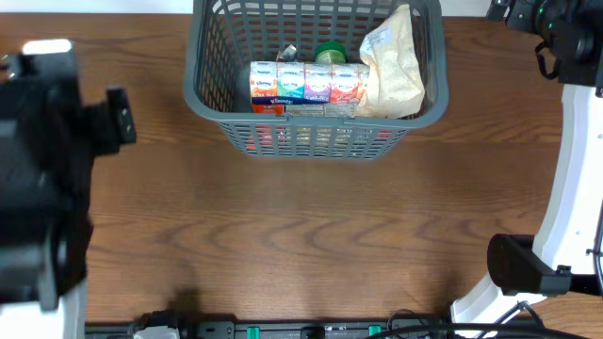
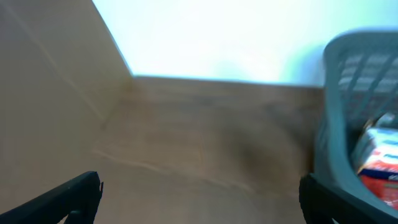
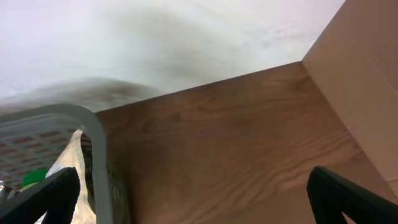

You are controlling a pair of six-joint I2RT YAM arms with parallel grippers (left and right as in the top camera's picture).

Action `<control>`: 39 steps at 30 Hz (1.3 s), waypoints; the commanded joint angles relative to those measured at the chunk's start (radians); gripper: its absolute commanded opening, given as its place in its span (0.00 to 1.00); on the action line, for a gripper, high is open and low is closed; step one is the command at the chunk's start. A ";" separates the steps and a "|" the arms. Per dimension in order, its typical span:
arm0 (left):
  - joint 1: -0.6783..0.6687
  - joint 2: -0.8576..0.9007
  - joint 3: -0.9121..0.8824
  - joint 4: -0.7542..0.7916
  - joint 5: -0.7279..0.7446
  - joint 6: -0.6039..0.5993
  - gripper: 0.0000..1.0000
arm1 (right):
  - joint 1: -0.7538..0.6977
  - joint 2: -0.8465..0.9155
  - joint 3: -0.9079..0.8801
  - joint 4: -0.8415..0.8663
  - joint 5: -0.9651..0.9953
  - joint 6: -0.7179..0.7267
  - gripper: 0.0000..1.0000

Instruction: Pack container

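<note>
The dark grey mesh container (image 1: 209, 89) stands at the far middle of the table. It holds a row of colourful small cartons (image 1: 306, 83), a beige bag (image 1: 394, 68) and a green-lidded item (image 1: 330, 52). The container also shows at the right of the left wrist view (image 2: 348, 81) and at the lower left of the right wrist view (image 3: 93, 130). My left gripper (image 2: 199, 199) is open and empty, left of the container. My right gripper (image 3: 193, 193) is open and empty, right of the container.
The left arm (image 1: 42, 179) fills the left edge of the overhead view. The right arm and its white base (image 1: 575, 188) stand along the right edge. A beige wall panel (image 3: 367, 81) rises right of the table. Bare wooden table (image 1: 301, 235) lies in front of the container.
</note>
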State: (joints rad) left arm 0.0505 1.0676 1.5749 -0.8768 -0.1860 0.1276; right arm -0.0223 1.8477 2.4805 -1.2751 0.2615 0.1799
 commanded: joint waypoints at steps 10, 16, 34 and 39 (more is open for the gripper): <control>-0.020 -0.327 -0.116 0.143 0.206 -0.010 0.98 | -0.003 0.010 0.002 -0.001 0.003 0.014 0.99; -0.020 -0.450 -0.315 0.328 0.247 -0.050 0.99 | -0.003 0.010 0.002 -0.001 0.003 0.014 0.99; -0.020 -0.826 -1.003 0.700 0.258 -0.283 0.99 | -0.003 0.010 0.002 -0.001 0.003 0.014 0.99; -0.020 -0.901 -1.108 0.718 0.258 -0.284 0.98 | -0.003 0.010 0.002 -0.001 0.003 0.014 0.99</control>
State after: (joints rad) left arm 0.0353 0.2054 0.5079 -0.1741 0.0650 -0.1383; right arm -0.0223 1.8477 2.4802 -1.2751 0.2615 0.1795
